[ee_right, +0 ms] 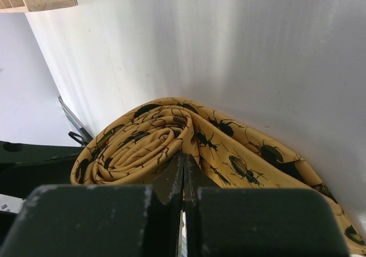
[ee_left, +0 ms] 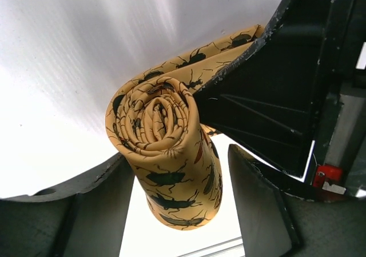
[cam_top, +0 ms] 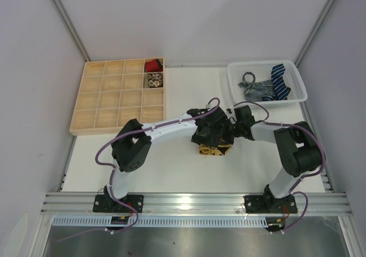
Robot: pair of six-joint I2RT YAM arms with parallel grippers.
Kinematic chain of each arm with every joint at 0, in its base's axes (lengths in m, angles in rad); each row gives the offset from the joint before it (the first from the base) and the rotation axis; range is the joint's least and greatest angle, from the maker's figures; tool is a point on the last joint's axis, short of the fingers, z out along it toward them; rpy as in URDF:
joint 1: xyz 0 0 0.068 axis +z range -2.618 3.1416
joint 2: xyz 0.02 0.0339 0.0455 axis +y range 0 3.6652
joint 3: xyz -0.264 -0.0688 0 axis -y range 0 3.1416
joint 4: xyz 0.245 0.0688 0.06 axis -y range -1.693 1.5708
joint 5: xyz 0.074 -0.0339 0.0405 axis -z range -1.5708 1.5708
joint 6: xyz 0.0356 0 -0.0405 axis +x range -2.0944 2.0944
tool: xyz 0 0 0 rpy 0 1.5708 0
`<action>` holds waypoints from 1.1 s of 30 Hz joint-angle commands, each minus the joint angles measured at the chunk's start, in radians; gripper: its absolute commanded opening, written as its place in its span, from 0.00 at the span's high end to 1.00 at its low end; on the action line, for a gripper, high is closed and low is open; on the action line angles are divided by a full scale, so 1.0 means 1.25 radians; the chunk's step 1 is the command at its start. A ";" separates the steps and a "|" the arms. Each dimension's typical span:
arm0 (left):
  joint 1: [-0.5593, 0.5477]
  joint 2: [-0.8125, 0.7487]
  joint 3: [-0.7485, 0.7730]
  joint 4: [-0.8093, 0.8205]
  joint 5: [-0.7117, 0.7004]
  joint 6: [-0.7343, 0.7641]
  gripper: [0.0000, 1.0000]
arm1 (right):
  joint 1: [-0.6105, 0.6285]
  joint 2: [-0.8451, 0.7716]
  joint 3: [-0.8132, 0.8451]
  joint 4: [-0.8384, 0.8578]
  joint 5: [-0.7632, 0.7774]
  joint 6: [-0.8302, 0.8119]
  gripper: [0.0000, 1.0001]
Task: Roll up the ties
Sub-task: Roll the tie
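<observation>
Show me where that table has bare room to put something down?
Bare table lies between the tray and the basket, and in front by the rail. Most tray cells are empty. The middle is crowded: the left arm and right arm meet over the yellow tie.

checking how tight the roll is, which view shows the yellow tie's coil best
Left wrist: the yellow tie faces the camera end-on, with its spiral layers clear. Right wrist shows the coil from the side, partly behind the shut right gripper. Top external shows only a small sliver, mostly hidden.
</observation>
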 commanded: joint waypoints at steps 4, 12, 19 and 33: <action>-0.015 -0.046 0.038 0.057 0.037 -0.014 0.30 | -0.019 -0.039 -0.005 -0.033 -0.013 -0.027 1.00; -0.024 -0.043 0.061 0.058 0.039 -0.015 0.30 | -0.026 -0.055 0.004 -0.078 -0.001 -0.045 1.00; -0.029 -0.039 0.061 0.075 0.054 -0.022 0.30 | -0.038 -0.078 0.000 -0.131 0.037 -0.067 1.00; -0.042 -0.050 0.061 0.118 0.064 -0.042 0.32 | -0.074 -0.115 0.025 -0.286 0.183 -0.123 1.00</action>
